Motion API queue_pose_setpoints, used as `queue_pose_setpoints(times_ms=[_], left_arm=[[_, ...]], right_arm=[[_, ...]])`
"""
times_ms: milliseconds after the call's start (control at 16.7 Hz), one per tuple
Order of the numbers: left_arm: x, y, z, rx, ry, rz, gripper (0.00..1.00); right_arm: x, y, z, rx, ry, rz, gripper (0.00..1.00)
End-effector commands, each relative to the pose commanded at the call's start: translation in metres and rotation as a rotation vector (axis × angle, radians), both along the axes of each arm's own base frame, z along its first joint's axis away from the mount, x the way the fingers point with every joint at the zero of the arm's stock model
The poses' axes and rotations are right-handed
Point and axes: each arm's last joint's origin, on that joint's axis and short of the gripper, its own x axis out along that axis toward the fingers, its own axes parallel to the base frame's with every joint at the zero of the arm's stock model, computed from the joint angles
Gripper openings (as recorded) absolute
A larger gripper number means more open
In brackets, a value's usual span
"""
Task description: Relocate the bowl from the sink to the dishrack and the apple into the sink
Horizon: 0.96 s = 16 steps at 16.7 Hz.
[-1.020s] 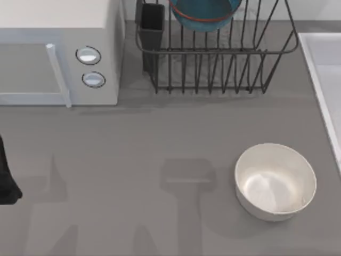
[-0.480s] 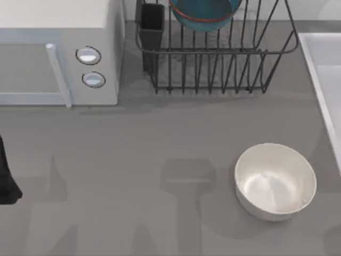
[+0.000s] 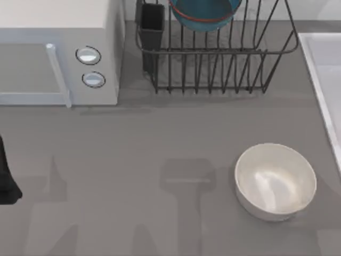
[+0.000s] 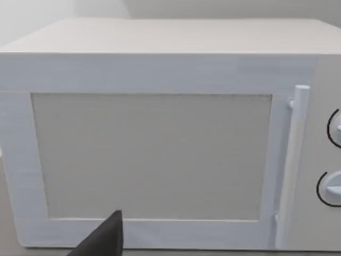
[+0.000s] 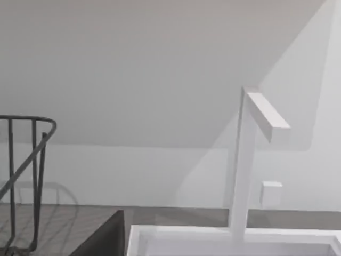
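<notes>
The teal-blue bowl (image 3: 205, 13) with its reddish rim line stands on edge among the bars of the dark wire dishrack (image 3: 213, 69) at the back of the table. The sink (image 3: 318, 69) runs along the right edge; its raised white rim (image 5: 224, 233) lies close below my right wrist camera. The apple is out of view. A dark part of my left arm (image 3: 5, 178) sits at the table's left edge, in front of the microwave. One dark fingertip (image 4: 106, 237) of the left gripper faces the microwave door. One dark fingertip (image 5: 104, 237) of the right gripper hangs beside the sink rim.
A white microwave (image 3: 53, 42) with two round knobs fills the back left. A white bowl (image 3: 275, 181) stands upright at the front right. A white faucet (image 5: 246, 160) rises from the sink's rim. The rack's cutlery cup (image 3: 152, 26) is at its left corner.
The bowls, rack and left arm stay put. Only a faint shadow at the table's front right shifts.
</notes>
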Motion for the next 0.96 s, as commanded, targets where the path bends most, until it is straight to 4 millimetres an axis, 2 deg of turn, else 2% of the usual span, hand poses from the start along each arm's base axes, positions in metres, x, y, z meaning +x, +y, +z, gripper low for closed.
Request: queue_pose_setpoints(times_ms=[180,420,720,960], left_arm=[[0.000,0.000,0.000,0.000,0.000,0.000,1.00],[0.000,0.000,0.000,0.000,0.000,0.000,1.00],[0.000,0.000,0.000,0.000,0.000,0.000,1.00],[0.000,0.000,0.000,0.000,0.000,0.000,1.00]], right_arm=[[-0.038,0.022,0.005,0.007,-0.005,0.006,1.00],[-0.077,0.038,-0.009,0.020,-0.002,0.009,1.00],[-0.095,0.046,-0.032,0.031,0.039,0.010,1.00],[-0.097,0.047,-0.037,0.032,0.049,0.009,1.00]])
